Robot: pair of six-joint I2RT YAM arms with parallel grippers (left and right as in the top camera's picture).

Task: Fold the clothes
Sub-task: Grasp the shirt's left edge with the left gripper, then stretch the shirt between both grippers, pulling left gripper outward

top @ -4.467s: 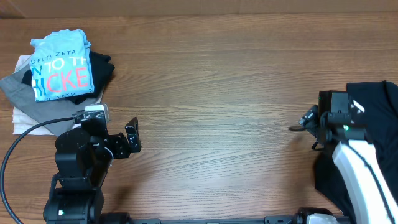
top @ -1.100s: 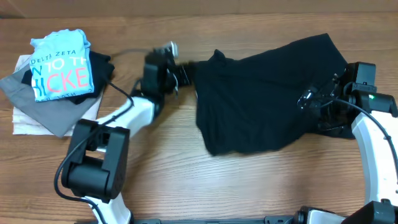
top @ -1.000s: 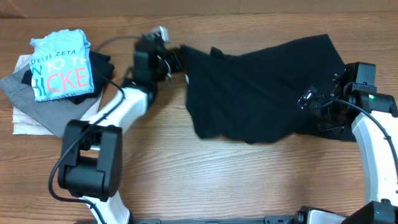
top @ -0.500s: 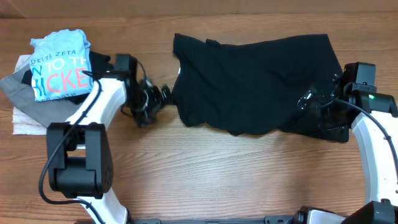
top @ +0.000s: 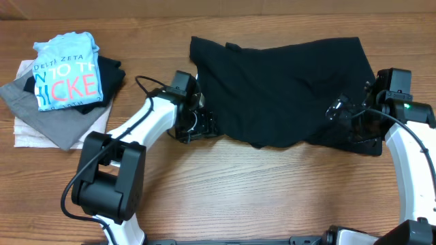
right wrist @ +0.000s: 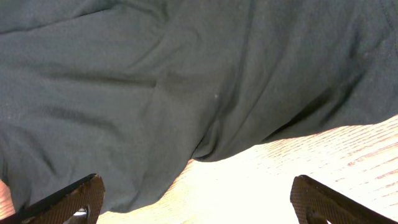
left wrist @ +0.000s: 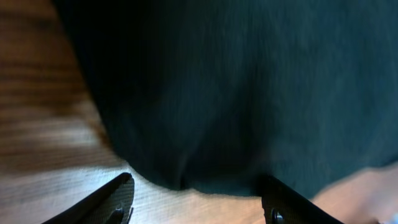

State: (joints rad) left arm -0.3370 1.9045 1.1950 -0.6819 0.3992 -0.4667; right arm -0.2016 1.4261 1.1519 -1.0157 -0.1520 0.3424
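A black garment (top: 279, 88) lies spread across the back middle and right of the wooden table. My left gripper (top: 203, 124) is open at its lower left edge; in the left wrist view the dark cloth (left wrist: 236, 93) fills the frame above the open fingers (left wrist: 196, 208). My right gripper (top: 349, 122) is open at the garment's lower right edge; the right wrist view shows the cloth (right wrist: 155, 81) above the wide-open fingers (right wrist: 199, 202), with bare wood between them.
A stack of folded clothes stands at the back left, topped by a light blue printed shirt (top: 65, 71) over grey and black pieces (top: 41, 122). The table's front half is bare wood (top: 259, 197).
The left arm has swung from beside the folded stack rightward to the garment's lower left edge. The garment has been spread from the right edge across the middle of the table, and the right arm has shifted slightly.
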